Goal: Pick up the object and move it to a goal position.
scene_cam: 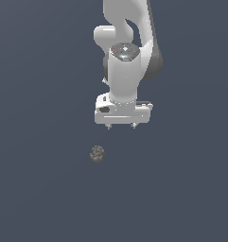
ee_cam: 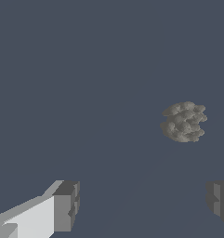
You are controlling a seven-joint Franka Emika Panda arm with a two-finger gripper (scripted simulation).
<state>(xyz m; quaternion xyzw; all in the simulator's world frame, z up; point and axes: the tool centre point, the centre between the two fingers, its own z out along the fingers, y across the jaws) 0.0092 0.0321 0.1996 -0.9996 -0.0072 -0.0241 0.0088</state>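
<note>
The object is a small grey-brown knobbly lump lying on the flat dark surface, a little toward the exterior view's left of the arm and nearer the camera. In the wrist view the object lies apart from both fingers. My gripper hangs above the surface on the white arm, pointing down, with only its two short fingertips showing under the hand. The wrist view shows the gripper open, its fingers set wide apart with nothing between them.
A plain dark blue-grey surface fills both views. The white arm rises behind the gripper toward the top of the exterior view.
</note>
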